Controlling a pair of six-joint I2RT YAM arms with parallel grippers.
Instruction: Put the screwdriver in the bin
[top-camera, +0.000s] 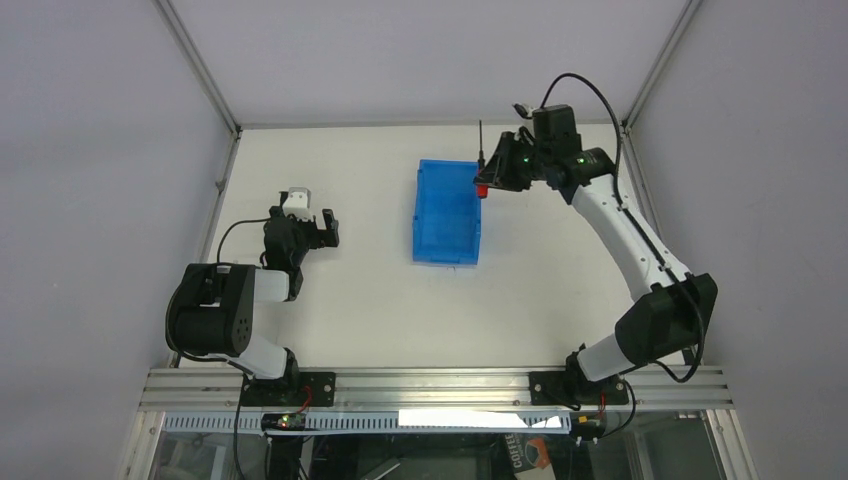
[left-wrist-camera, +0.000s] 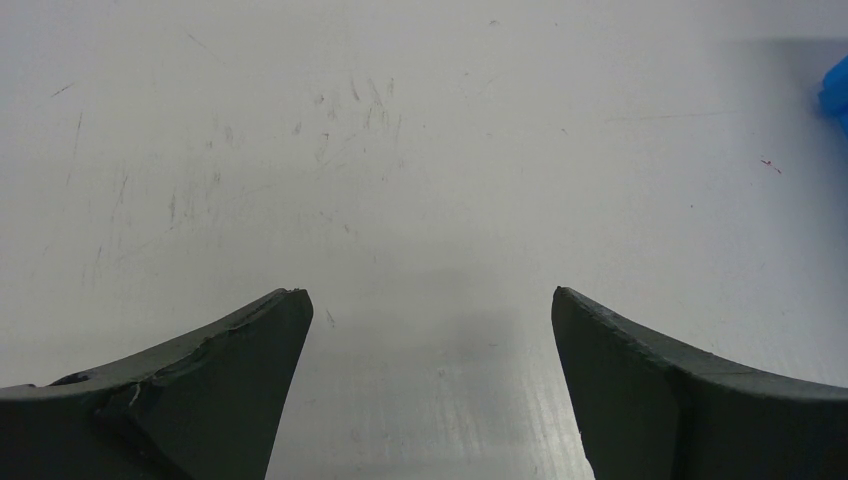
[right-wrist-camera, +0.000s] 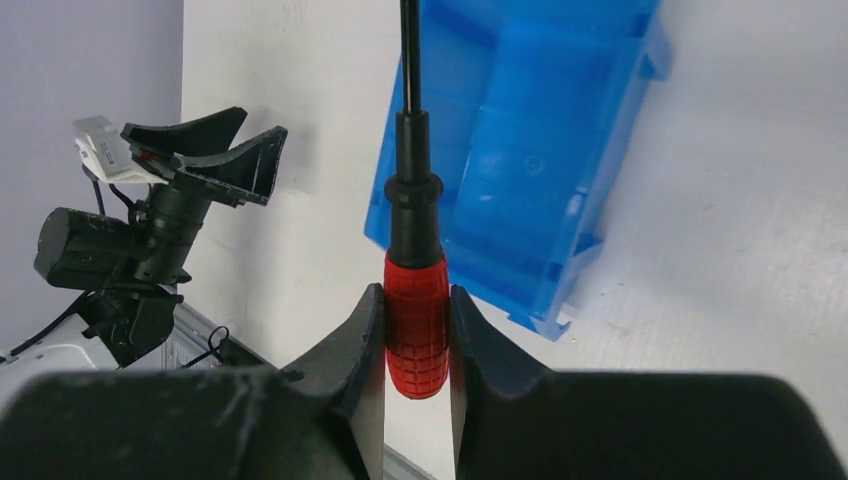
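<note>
Red-handled screwdriver (right-wrist-camera: 416, 340) sits clamped in the right gripper (right-wrist-camera: 415, 300), seemingly raised beside the far right corner of the blue bin (top-camera: 447, 215); the left gripper (left-wrist-camera: 432, 298) gapes wide, empty, over the tabletop (left-wrist-camera: 400, 150).

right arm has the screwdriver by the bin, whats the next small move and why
Probably shift the right tool a little left and nearer, over the middle of the bin, before opening. It is shut on the screwdriver, which in the top view sits at the bin's far right rim, shaft pointing past the far wall, so a release here might miss.
</note>
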